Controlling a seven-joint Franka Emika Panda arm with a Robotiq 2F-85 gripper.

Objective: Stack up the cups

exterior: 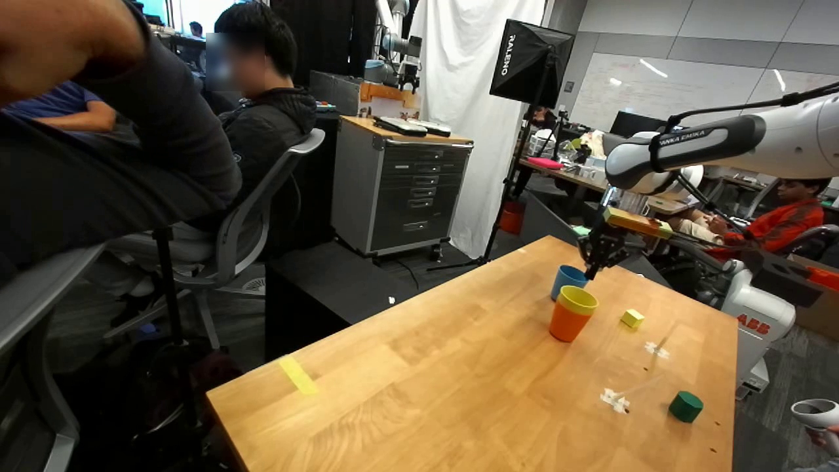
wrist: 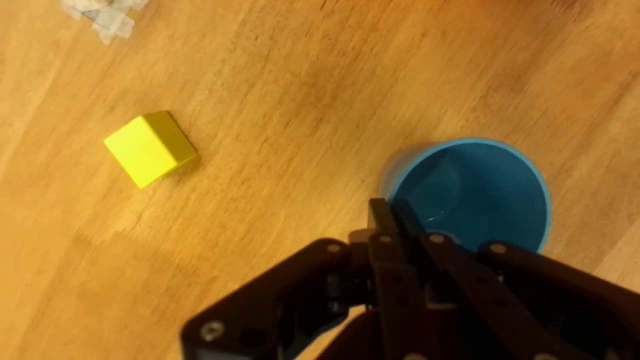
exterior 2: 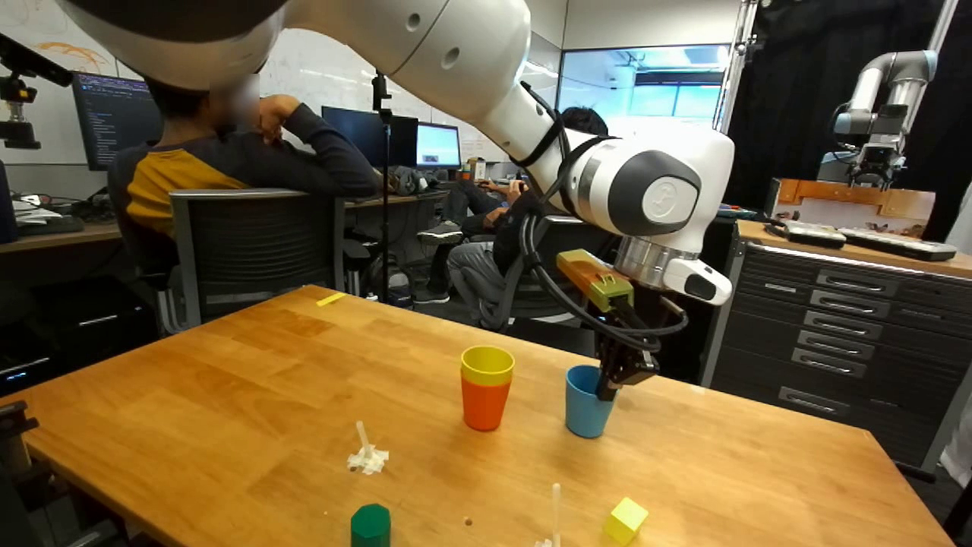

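In the wrist view, right, clenches the gripper (wrist: 392,209) on just one wall of the blue cup (wrist: 482,187), risking a slip. In an exterior view, centre, could topple the yellow cup (exterior 2: 488,365), nested in the orange cup (exterior 2: 484,406), swinging low. In an exterior view, works over a table (exterior: 419,373) with a cabinet (exterior: 406,190) upper centre.

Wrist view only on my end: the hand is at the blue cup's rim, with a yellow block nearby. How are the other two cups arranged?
Observer: Already nested: the yellow cup sits inside the orange cup.
Operator: Is that pair touching mine?
Observer: No. In an exterior view it stands apart from the blue cup, with the table showing between.
Operator: Anything else standing beyond my picture?
Observer: Yes, a green block, apart from all three cups.
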